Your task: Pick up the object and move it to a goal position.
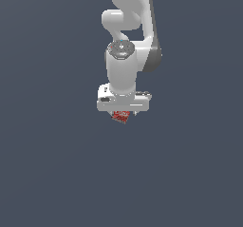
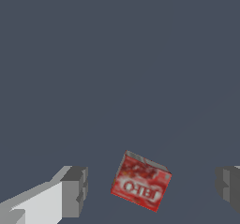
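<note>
The object [image 2: 141, 182] is a small red box with a whitish label, lying a little askew on the dark grey floor. In the wrist view it sits between my two grey fingertips [image 2: 75, 190], with a gap on each side and no contact. My gripper [image 2: 152, 188] is open around it. From the exterior view only a red sliver of the object [image 1: 121, 116] peeks out under the white hand, and the gripper [image 1: 122, 115] points straight down over it. The fingers are mostly hidden there by the hand.
Plain dark grey floor [image 1: 57, 174] spreads in every direction. The white arm [image 1: 126, 41] rises behind the hand toward the top of the exterior view.
</note>
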Available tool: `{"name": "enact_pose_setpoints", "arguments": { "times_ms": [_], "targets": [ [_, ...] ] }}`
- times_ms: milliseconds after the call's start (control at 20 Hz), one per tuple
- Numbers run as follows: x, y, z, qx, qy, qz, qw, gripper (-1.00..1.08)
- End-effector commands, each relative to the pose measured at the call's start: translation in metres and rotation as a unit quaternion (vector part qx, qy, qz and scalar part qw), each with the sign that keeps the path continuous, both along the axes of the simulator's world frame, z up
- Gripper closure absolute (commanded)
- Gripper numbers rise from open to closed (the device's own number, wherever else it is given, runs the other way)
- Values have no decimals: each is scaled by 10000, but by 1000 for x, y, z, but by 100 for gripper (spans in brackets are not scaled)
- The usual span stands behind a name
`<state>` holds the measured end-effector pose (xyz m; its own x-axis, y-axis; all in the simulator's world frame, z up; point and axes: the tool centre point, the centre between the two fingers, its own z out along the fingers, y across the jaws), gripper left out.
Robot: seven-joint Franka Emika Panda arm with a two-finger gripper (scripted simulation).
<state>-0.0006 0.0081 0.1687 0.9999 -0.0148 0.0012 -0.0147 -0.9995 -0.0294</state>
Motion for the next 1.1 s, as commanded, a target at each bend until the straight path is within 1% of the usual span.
{"name": "enact_pose_setpoints", "arguments": {
  "times_ms": [0,400,700,1050],
  "targets": [
    [0,0,0,0,0,0,10000,-92],
    [0,-3,3,-53,11,2,10000,-92],
    [0,-3,3,-53,11,13,10000,-92],
    [-4,-5,-3,-69,7,273,9996,-92]
  ]
}}
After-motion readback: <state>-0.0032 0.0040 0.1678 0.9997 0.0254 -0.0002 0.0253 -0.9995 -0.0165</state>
